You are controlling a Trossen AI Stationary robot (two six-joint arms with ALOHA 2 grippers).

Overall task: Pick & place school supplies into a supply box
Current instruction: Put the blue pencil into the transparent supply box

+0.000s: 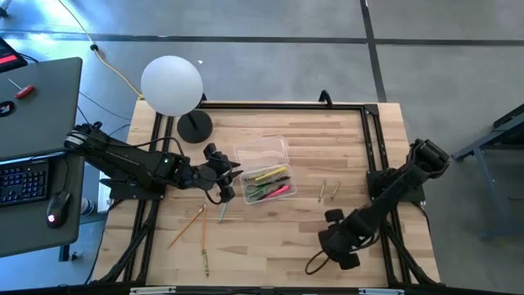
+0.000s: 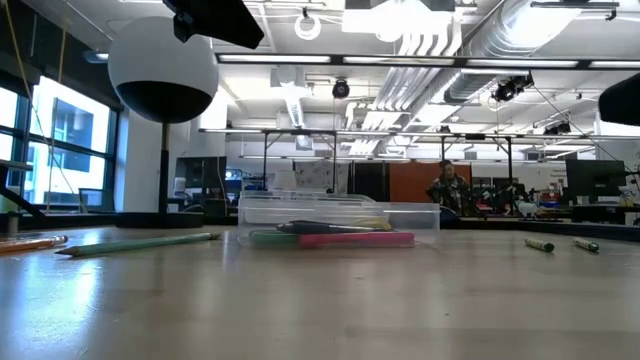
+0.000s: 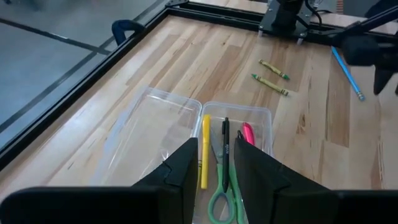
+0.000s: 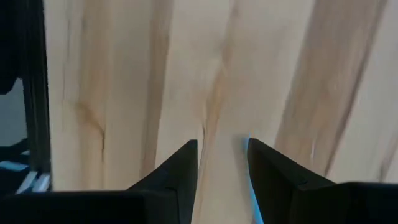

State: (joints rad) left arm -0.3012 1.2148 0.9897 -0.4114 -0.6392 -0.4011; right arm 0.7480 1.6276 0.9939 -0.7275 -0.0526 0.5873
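Two dark grippers are on record. We find the left gripper [image 1: 227, 182] raised above the wooden table [image 1: 270, 246], at the left end of the small clear plastic supply box [image 1: 264, 174], fingers [image 3: 183, 171] parted by a narrow gap with nothing between them. Through its wrist view we look down into the box: a yellow pen [image 3: 204, 149], a black pen [image 3: 226, 146], a pink pen [image 3: 248, 133] and green-handled scissors [image 3: 224, 202] lie in the tray, the clear hinged lid [image 3: 146, 134] folded open flat beside it.

We note the box sits near the table's middle, slightly toward the far edge, beside the white globe lamp on a black base [image 1: 173, 86] at the far left corner.

Loose supplies: an orange-wood pencil [image 1: 187, 227], a second pencil [image 1: 202, 229] and a green pencil [image 1: 206, 263] near the front left; two small yellow-green pieces [image 1: 328, 191] right of the box.

Right gripper [image 1: 340, 246] hangs low near the front right edge, fingers [image 4: 180, 171] slightly apart and empty; a thin blue stick [image 4: 252, 180] lies just beside one finger.
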